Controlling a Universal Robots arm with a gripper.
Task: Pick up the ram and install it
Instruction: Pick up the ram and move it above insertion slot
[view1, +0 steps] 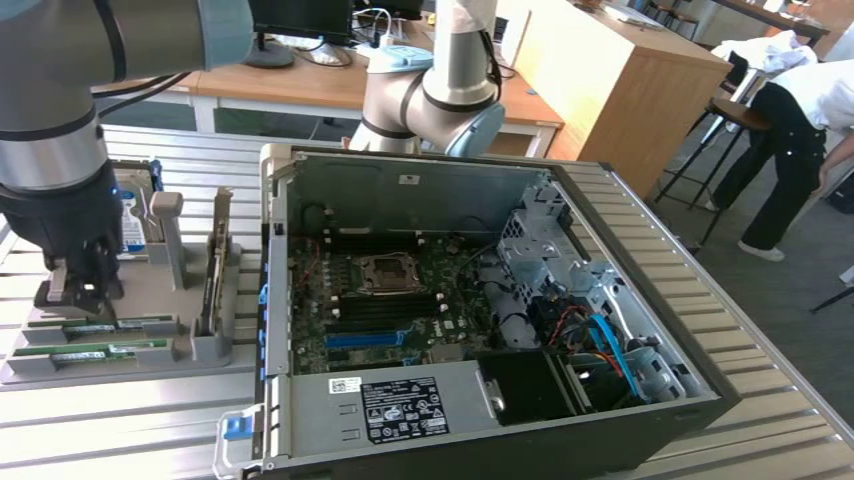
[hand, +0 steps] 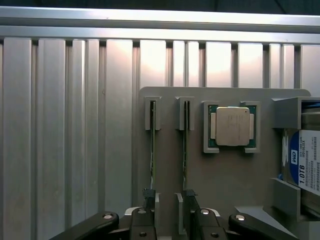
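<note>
Claw (hand: 169, 198) fingers apart and empty, low over grey holder (hand: 230, 185), ram (hand: 152, 145) on edge in its slot, second stick (hand: 185, 145) beside it, processor (hand: 232, 126) and hard drive (hand: 305, 165) alongside, ribbed counter (hand: 60, 150).

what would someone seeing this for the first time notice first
The open computer case in the middle of the exterior view draws the eye first, its motherboard laid bare. Next is the big grey arm at that view's left, its open gripper down over a grey parts holder where two green ram sticks stand on edge. The wrist view adds a processor in a pocket beside them.
</note>
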